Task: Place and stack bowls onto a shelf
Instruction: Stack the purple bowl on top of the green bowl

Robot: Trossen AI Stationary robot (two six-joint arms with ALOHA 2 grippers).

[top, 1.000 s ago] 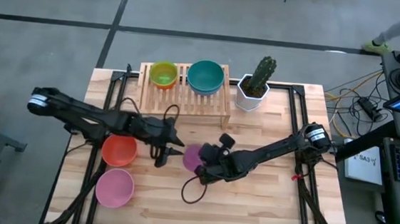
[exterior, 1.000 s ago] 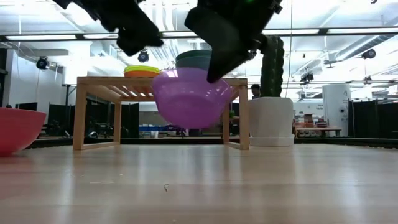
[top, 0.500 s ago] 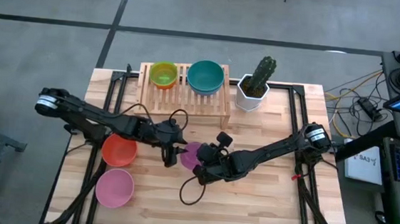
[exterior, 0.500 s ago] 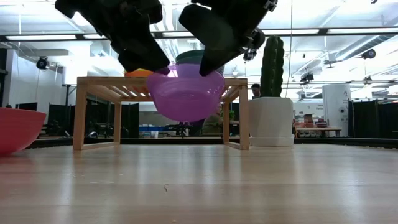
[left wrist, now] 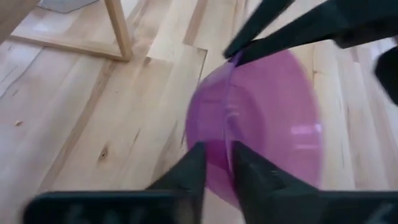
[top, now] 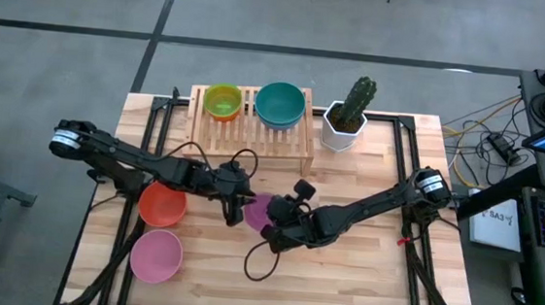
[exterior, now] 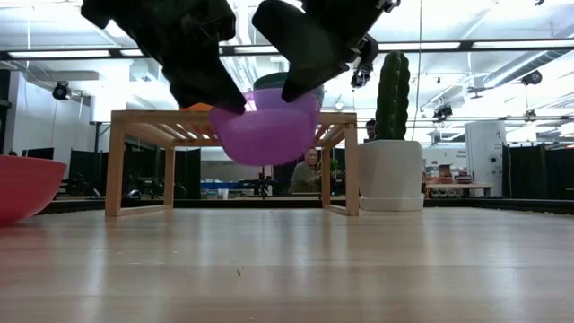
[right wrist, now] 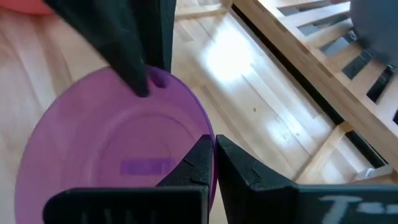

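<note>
A purple bowl [top: 256,210] hangs in the air between my two grippers, in front of the light-wood shelf [top: 254,141]. My right gripper [top: 273,221] is shut on its right rim. My left gripper [top: 240,211] is open at the left rim, with one finger inside the bowl [left wrist: 245,171] and one outside [left wrist: 194,168]. On the shelf's slats sit a yellow-green and orange stack of bowls [top: 223,101] and a teal bowl [top: 280,104]. A red-orange bowl [top: 162,204] and a pink bowl [top: 155,255] rest on their bases on the tabletop. My right gripper pinches the purple bowl's rim [right wrist: 210,140] on its right side between its two fingers, slanting down from the table's right. The bowl [exterior: 267,126] is lifted clear of the table, roughly level, mouth up. My left gripper straddles the opposite rim [left wrist: 219,152] from the left; whether its fingers touch, I cannot tell.
A white pot with a cactus [top: 347,119] stands right of the shelf at the far edge. A dark cable [top: 256,260] loops over the table below my right gripper. The near side of the shelf's slats [top: 298,140] is bare. A person [exterior: 310,170] sits in the room beyond.
My left gripper moved toward the table's right, up to the purple bowl's left rim, and now has the rim between its fingers. The bowl, held by my right gripper, rose a little and went from tilted to nearly level.
</note>
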